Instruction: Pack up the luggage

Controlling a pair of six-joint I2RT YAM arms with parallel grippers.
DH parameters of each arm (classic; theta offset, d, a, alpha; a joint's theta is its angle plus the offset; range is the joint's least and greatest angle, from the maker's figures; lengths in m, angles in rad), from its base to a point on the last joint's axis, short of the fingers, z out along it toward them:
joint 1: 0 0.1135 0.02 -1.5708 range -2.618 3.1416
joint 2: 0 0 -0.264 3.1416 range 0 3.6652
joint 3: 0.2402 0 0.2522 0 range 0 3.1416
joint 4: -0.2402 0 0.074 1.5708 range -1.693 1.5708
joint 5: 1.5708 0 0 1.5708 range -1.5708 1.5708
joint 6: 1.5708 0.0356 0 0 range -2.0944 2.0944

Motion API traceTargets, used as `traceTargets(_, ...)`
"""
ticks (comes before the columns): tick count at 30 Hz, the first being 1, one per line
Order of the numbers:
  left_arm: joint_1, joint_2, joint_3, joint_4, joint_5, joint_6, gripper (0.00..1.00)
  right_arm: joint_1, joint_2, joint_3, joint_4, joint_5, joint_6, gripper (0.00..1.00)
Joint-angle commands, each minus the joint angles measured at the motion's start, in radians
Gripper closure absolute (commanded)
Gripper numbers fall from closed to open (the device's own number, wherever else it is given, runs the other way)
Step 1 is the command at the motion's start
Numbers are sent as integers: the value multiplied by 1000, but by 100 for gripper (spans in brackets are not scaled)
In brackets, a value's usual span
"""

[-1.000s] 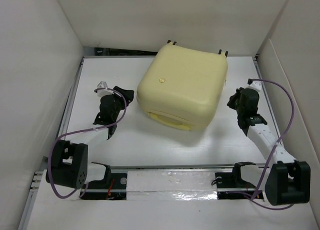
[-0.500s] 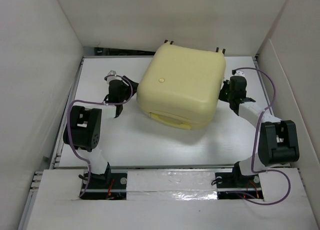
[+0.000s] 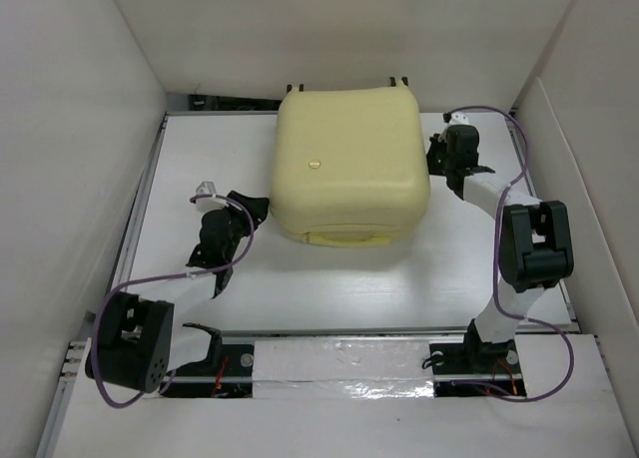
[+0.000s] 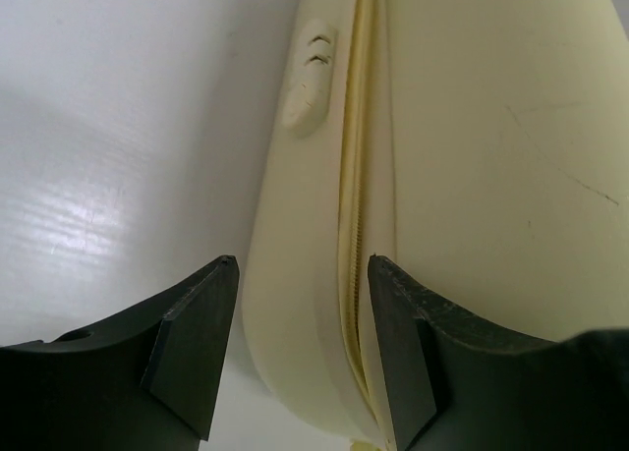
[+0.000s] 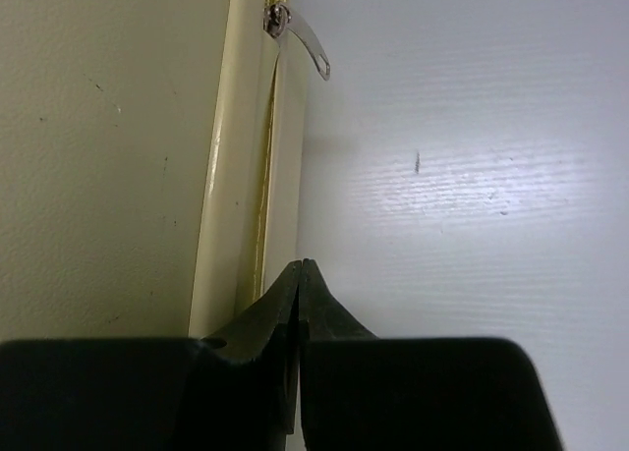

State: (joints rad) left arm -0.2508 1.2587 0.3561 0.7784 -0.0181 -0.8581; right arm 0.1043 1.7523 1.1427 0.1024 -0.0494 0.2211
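From above, the pale yellow hard-shell suitcase (image 3: 349,164) lies shut and flat at the far middle of the white table (image 3: 329,288). The left gripper (image 3: 255,207) is just beside its near-left corner and the right gripper (image 3: 436,157) at its right side. Left wrist: jaws half spread astride the zip seam (image 4: 354,176), empty. Right wrist: jaws pinched together on nothing, with a silver zipper pull (image 5: 300,40) ahead. Zipping seems in hand; next, the right jaws must open around that pull.

Luggage (image 3: 349,164) on table (image 3: 300,278), toward far edge. Left gripper (image 3: 260,207) beside its left side; right gripper (image 3: 435,159) at its right side.
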Motion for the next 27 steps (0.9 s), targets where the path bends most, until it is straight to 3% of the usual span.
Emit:
traceTargets(1, -65, -117, -87, 1, 151, 40, 47, 117, 24, 109, 22, -233, 15, 95)
traceTargets(6, -111, -193, -126, -27, 205, 54, 47, 117, 70, 209, -38, -300, -5, 91)
traceTargets(9, -221, -165, -100, -28, 182, 57, 47, 117, 85, 224, -36, -331, 0, 86)
traceTargets(18, -658, -225, -62, -105, -137, -27, 48, 117, 232, 463, -259, -375, -89, 72)
traceTargets(25, -863, -209, -43, -123, -278, -81, 49, 107, 303, 640, -360, -428, -103, 60)
traceTargets(27, -863, -202, -22, -142, -301, -70, 49, 107, 300, 649, -365, -426, -101, 55)
